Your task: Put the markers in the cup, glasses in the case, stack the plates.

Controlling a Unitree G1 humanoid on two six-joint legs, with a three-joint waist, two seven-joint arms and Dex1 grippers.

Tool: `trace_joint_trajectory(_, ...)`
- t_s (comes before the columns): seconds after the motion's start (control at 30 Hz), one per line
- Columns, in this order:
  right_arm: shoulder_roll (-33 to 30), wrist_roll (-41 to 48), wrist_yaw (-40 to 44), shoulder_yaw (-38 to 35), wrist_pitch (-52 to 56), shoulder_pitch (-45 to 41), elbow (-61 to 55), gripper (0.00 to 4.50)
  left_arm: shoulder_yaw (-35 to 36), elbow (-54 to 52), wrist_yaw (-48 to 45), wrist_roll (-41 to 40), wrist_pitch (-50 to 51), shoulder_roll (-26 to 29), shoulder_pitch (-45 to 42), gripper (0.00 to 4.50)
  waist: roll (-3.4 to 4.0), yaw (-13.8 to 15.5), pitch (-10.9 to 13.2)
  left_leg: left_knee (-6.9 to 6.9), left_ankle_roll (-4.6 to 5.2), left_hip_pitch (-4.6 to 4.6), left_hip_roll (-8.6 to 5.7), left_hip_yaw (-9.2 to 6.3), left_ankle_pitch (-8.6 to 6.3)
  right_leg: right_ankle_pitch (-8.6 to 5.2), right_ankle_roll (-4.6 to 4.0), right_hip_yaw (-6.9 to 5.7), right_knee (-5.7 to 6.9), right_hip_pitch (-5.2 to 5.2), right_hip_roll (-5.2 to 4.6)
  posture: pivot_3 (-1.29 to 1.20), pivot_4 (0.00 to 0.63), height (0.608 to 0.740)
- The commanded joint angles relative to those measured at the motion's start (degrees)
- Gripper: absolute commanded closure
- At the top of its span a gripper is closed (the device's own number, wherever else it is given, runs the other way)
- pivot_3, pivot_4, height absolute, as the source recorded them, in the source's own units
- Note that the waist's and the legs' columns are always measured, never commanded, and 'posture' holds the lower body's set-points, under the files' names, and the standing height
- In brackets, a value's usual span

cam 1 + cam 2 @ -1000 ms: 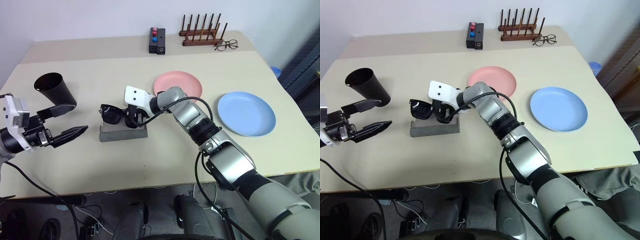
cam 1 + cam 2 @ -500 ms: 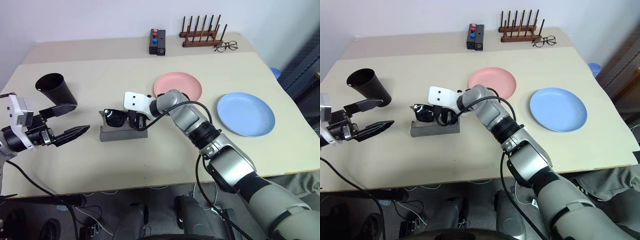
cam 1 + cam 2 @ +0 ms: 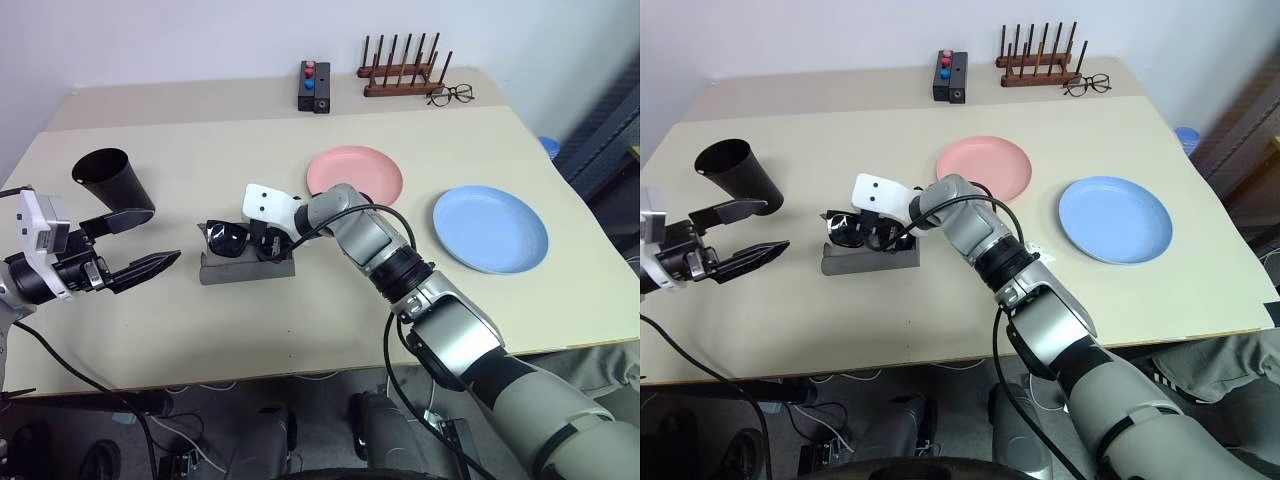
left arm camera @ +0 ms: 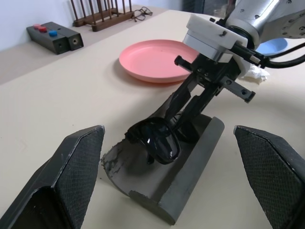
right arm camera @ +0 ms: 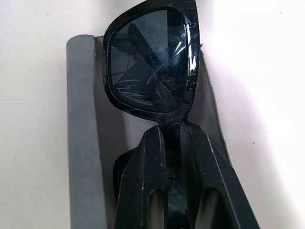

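My right gripper (image 3: 262, 245) is shut on the bridge of the black glasses (image 3: 228, 238), holding them tilted with one lens down in the trough of the open grey case (image 3: 247, 268). The right wrist view shows a dark lens (image 5: 147, 71) over the case's felt wall (image 5: 83, 133). To the left of the case, my left gripper (image 3: 164, 235) hovers open and holds nothing. Behind it stands the black cup (image 3: 112, 180). The pink plate (image 3: 355, 172) and the blue plate (image 3: 490, 228) lie apart on the right. The markers are out of view.
At the table's far edge are a black box with red and blue buttons (image 3: 314, 84), a wooden peg rack (image 3: 403, 70) and wire-framed spectacles (image 3: 452, 94). A white tissue wad (image 4: 257, 72) lies just beyond my right arm.
My right wrist has tilted, bringing the sunglasses lower into the case's trough. The left gripper has stayed in place and open.
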Motion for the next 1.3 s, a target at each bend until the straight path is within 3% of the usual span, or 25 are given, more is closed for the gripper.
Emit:
trace_joint_trajectory(0.03, 0.7, -1.0, 1.4, 3.5, 1.7, 3.6, 2.9, 4.44, 0.6, -1.0, 0.3, 0.2, -1.1, 0.3, -0.4, 0.00, 0.00, 0.0, -0.1, 0.00, 0.00, 0.00, 0.00, 0.00, 0.00, 0.00, 0.00, 0.00, 0.00, 0.00, 0.00, 0.00, 0.150, 0.740)
trace_joint_trajectory(0.3, 4.3, -2.0, -5.6, 1.5, -0.2, 3.2, 10.7, 4.44, 0.1, -1.0, 0.8, 0.5, -1.4, 0.2, -0.8, 0.00, -0.01, -0.3, -0.5, -0.02, 0.02, 0.12, 0.02, 0.00, -0.01, -0.01, -0.02, 0.01, 0.01, 0.08, 0.03, 0.00, 0.150, 0.740)
trace_joint_trajectory(0.5, 3.0, -1.5, -1.5, 2.3, -2.1, 3.3, 9.7, 4.44, 0.5, -1.2, 0.9, 0.5, -1.3, 0.1, -0.3, 0.00, 0.00, -0.8, -0.5, -0.10, 0.05, 0.61, 0.03, -0.02, -0.03, -0.04, -0.06, 0.00, -0.02, 0.52, 0.04, 0.00, 0.150, 0.740)
trace_joint_trajectory(0.6, 2.6, -1.7, 0.0, 2.9, -3.2, 3.5, 9.0, 3.24, 0.4, -1.2, 0.9, 0.6, -1.3, 0.1, -0.3, 0.00, -0.05, -0.8, -0.5, -0.24, 0.07, 0.97, 0.03, -0.02, -0.04, -0.08, -0.12, 0.00, -0.07, 0.63, 0.03, 0.00, 0.150, 0.740)
trace_joint_trajectory(0.83, 2.3, -1.6, 0.8, 2.7, -2.3, 3.9, 6.7, 0.03, 0.7, -1.1, 0.8, 0.7, -1.6, 0.1, 0.0, 0.00, -0.02, -1.2, -0.5, -0.42, 0.06, 0.84, 0.02, 0.01, -0.04, -0.10, -0.14, 0.04, -0.06, 0.58, 0.02, 0.00, 0.150, 0.740)
trace_joint_trajectory(1.3, 1.6, 3.1, 2.2, -2.0, 1.5, 0.6, 1.1, 0.03, -0.3, 0.0, 0.7, 1.0, -1.9, 0.3, -1.5, 0.00, -0.04, -1.2, -0.5, -0.64, -0.05, 0.43, 0.03, 0.00, 0.03, -0.11, -0.18, 0.05, -0.10, 0.12, 0.02, 0.00, 0.150, 0.740)
